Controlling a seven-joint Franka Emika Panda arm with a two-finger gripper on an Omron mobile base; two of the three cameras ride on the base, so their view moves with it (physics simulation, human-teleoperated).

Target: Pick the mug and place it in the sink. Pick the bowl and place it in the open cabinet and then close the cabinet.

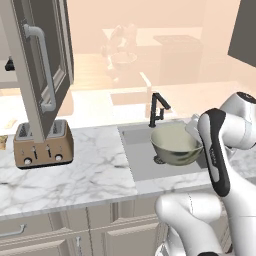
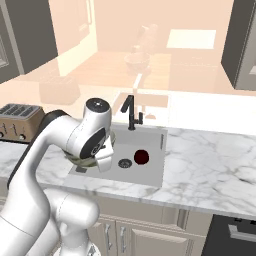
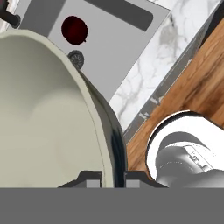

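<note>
**Jaws clamped on the bowl's rim above the sink**

The jaws of the gripper pinch the rim of the bowl, one finger inside the wall, one outside. The bowl hangs from them, clear of the sink below. Under the jaws, on the basin floor, lie the drain and, beyond it, the dark red mug. The faucet rises behind the bowl. Well to the jaws' left, the cabinet door stands open above the toaster.
</note>
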